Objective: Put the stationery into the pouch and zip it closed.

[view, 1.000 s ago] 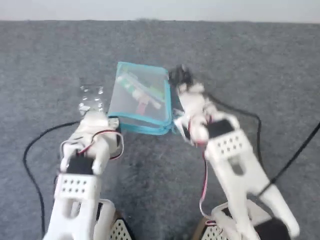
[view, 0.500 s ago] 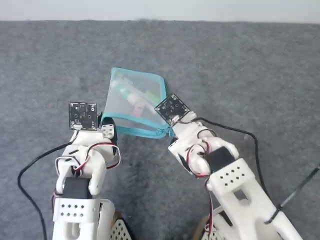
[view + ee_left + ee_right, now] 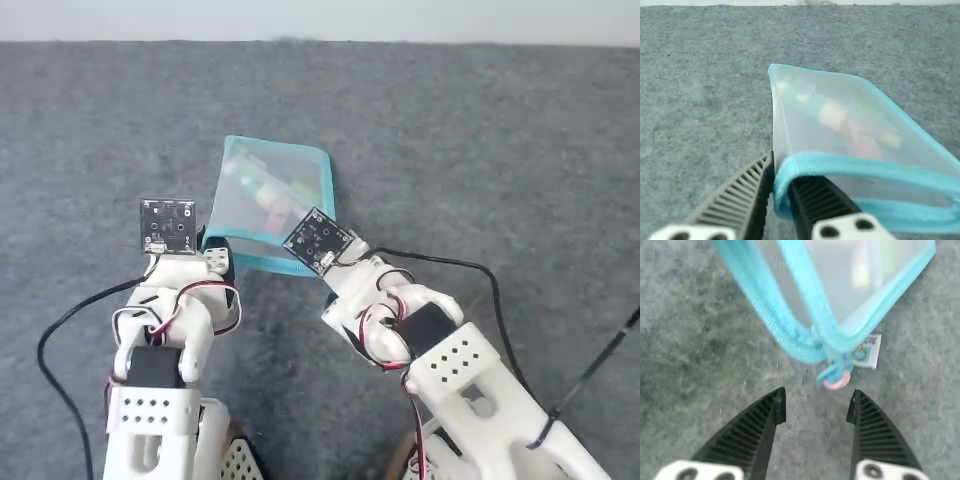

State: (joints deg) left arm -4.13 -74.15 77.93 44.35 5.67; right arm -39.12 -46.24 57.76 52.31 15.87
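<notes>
The pouch (image 3: 268,195) is translucent with a teal zipper edge and lies mid-table. Coloured stationery (image 3: 850,120) shows through its wall. My left gripper (image 3: 781,192) is shut on the pouch's teal rim at its near left corner, also seen in the high view as the left gripper (image 3: 220,258). My right gripper (image 3: 817,397) stands open just short of the pouch's near right corner. The pink zipper pull (image 3: 836,381) lies on the mat a little beyond its fingertips, not between them. The zipper (image 3: 805,300) runs away from that corner.
Grey felt mat (image 3: 500,150) covers the table, with free room on all sides of the pouch. A black cable (image 3: 470,270) loops from the right arm, another cable (image 3: 60,320) from the left arm. A small label (image 3: 866,351) hangs at the pouch's corner.
The right arm has drawn back from the pouch's far right side to its near right corner. The left arm is still shut on the near left corner, and the pouch has turned slightly.
</notes>
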